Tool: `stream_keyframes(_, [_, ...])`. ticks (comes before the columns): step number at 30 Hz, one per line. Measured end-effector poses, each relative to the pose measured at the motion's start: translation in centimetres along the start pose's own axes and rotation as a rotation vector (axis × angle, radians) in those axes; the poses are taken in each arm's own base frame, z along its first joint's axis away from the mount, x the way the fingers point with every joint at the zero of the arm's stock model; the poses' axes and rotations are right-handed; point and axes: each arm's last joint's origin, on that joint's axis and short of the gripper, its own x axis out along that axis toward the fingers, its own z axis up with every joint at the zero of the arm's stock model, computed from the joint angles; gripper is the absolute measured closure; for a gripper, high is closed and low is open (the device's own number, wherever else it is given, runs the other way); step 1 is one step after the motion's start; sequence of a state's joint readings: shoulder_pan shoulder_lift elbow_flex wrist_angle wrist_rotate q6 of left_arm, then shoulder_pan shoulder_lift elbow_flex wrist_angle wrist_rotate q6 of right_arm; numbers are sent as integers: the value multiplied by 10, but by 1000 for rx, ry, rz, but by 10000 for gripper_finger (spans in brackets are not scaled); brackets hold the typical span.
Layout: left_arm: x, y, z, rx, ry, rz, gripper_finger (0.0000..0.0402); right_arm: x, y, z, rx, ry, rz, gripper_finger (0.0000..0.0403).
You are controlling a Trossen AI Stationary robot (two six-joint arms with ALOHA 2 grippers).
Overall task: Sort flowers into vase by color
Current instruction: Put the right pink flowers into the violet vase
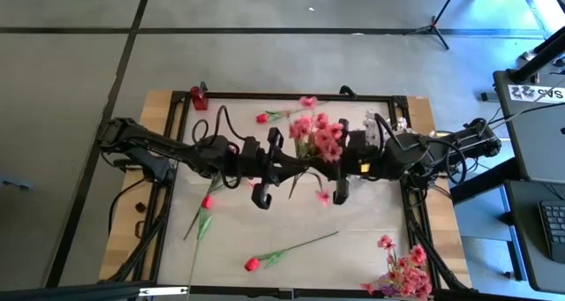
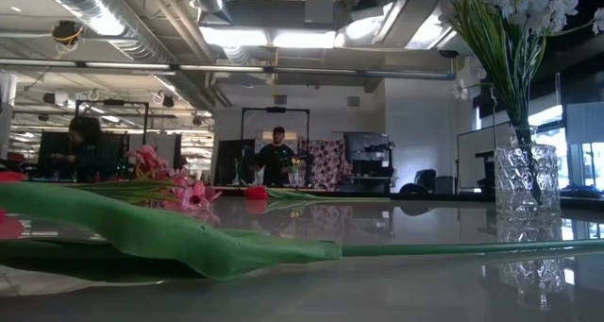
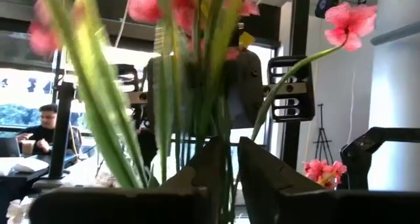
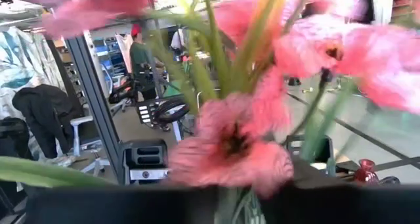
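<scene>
- Pink flowers (image 1: 318,135) sit bunched just above the centre of the table (image 1: 371,230) in the high view, with both arms meeting on them.
- Left gripper (image 1: 267,170) reaches in from 9 o'clock; in its wrist view the green stems (image 3: 197,119) rise through the narrow gap between its fingers (image 3: 262,178), the jaws close around them.
- Right gripper (image 1: 346,164) comes from 3 o'clock, right beside the bunch; blossoms fill its wrist view, and its jaws are nearly closed.
- Red bud (image 1: 252,264) on a long stem lies at 6 o'clock on the table; another red bud (image 1: 207,201) lies toward 8 o'clock, and a third (image 1: 262,118) near 11 o'clock.
- More pink sprays (image 1: 404,273) are heaped at the 5 o'clock corner.
- Glass vase (image 2: 527,180) of white blossoms (image 2: 528,6) stands at the low view's right side.
- Two people (image 2: 276,157) show in the room behind.
</scene>
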State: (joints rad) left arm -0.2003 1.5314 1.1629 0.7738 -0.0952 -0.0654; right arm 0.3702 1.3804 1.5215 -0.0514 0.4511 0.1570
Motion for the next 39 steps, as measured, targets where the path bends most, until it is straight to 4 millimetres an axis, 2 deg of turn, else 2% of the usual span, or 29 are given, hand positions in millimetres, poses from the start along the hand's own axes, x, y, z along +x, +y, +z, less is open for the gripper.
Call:
stream_keyframes(2, [0,0,0,0,4,0,340,0,0,0,-7,4,13,375])
stream_keyframes(3, [0,0,-1,0,7,0,335,0,0,0,-18,4,17,387])
stream_keyframes(6, [-3,-2,3,-9,40,-4,318,-7,-1,5,-40,-1,20,381])
stream_keyframes(9, [-14,-9,15,-38,127,-17,304,-24,-5,25,-32,-38,70,389])
stream_keyframes(12, [-30,-17,28,-90,245,-41,297,-47,-9,48,-14,-87,210,395])
stream_keyframes(15, [-45,-24,41,-124,317,-41,295,-67,-10,62,-10,-122,415,390])
stream_keyframes(20, [-58,-28,58,-208,314,-34,295,-97,-12,89,7,-284,700,397])
stream_keyframes(24, [-62,-31,66,-240,292,-43,295,-110,-10,104,41,-421,913,395])
stream_keyframes(28, [-63,-31,67,-254,290,-38,295,-124,5,107,84,-445,1189,398])
stream_keyframes(33, [-63,-32,66,-391,297,-18,295,-143,30,96,139,-276,1486,399])
stream_keyframes(39, [-65,-45,63,-463,312,-29,295,-158,52,77,100,-132,1571,399])
